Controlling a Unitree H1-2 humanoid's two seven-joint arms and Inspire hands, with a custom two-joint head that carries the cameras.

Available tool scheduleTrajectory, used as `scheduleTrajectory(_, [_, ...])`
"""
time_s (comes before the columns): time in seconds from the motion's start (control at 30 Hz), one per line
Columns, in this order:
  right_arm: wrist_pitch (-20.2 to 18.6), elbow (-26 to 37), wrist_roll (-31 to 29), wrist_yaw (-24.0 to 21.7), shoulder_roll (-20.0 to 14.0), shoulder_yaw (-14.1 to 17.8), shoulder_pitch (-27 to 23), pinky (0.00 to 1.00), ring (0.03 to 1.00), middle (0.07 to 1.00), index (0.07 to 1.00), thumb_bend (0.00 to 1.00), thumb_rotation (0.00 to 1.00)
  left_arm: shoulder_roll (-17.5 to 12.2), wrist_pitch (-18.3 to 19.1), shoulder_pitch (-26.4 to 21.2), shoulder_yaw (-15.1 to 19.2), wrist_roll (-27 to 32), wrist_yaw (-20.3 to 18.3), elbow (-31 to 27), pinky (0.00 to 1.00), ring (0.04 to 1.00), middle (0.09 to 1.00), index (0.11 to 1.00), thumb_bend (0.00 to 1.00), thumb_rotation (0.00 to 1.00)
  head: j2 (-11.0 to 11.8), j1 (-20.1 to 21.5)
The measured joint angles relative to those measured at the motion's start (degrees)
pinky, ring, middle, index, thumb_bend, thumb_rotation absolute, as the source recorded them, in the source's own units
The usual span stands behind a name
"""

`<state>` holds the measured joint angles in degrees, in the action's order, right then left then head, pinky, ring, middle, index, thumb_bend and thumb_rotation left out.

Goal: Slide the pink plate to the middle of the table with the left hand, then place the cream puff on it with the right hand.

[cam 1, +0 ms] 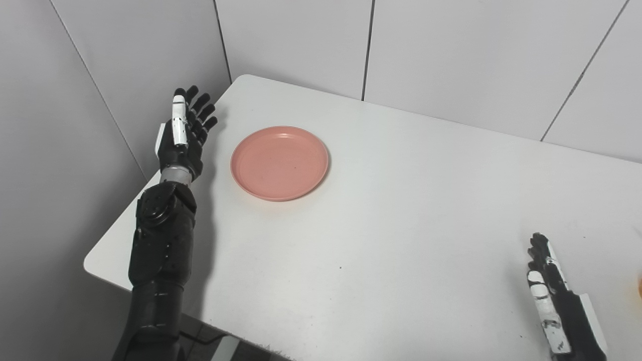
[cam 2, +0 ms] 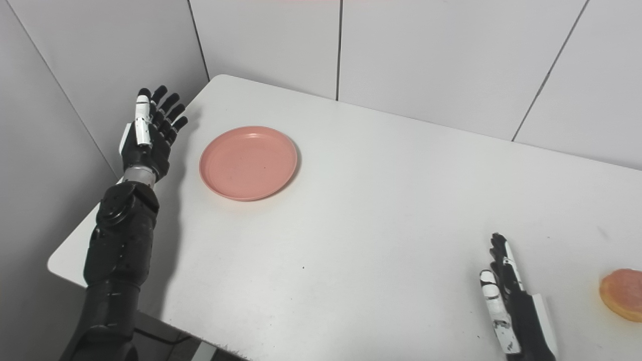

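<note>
The pink plate lies empty on the white table, toward its far left. My left hand is open with fingers straight, raised at the table's left edge, a short way left of the plate and apart from it. My right hand is open and empty, resting low at the near right of the table. The cream puff, orange-pink and round, lies on the table to the right of my right hand, apart from it; in the left eye view only a sliver shows at the right edge.
Grey panelled walls stand close behind and to the left of the table. The table's rounded near-left corner is beside my left forearm.
</note>
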<state>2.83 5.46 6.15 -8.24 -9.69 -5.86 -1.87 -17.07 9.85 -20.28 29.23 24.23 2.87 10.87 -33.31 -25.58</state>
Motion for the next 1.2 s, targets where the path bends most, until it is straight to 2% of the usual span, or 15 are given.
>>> scheduleTrajectory(0.2, [0.0,0.03,-0.01,0.0,-0.02,-0.03,0.01,1.0,1.0,0.995,0.987,0.15,1.0,-0.41,-0.95,-0.73,-0.03,1.14,-2.07,5.72,0.93,0.911,0.907,0.893,0.39,1.0,-0.35,0.26])
scheduleTrajectory(0.5, [-0.05,0.15,0.01,0.03,-0.03,-0.06,0.07,1.0,1.0,0.991,0.982,0.13,1.0,-1.48,-2.41,-2.26,-0.62,1.18,-3.13,9.65,0.88,0.89,0.887,0.871,0.41,1.0,-0.62,0.61])
scheduleTrajectory(0.67, [0.0,0.14,0.09,0.09,-0.04,-0.07,0.07,1.0,0.995,0.988,0.982,0.1,1.0,-1.55,-2.87,-2.39,-1.7,0.64,-3.32,10.12,0.87,0.872,0.876,0.868,0.42,1.0,-0.88,0.88])
scheduleTrajectory(1.07, [0.02,0.13,0.13,0.11,0.03,-0.12,0.06,1.0,0.999,0.989,0.986,0.13,1.0,-0.88,-3.07,-2.22,-4.99,0.4,-4.09,9.5,0.85,0.858,0.871,0.863,0.44,1.0,-1.67,1.76])
scheduleTrajectory(1.2, [0.02,0.19,0.18,0.16,0.1,-0.12,0.1,1.0,0.997,0.988,0.981,0.15,1.0,0.15,-2.19,-1.07,-5.74,0.4,-3.8,6.93,0.85,0.849,0.857,0.856,0.44,1.0,-2.02,2.19])
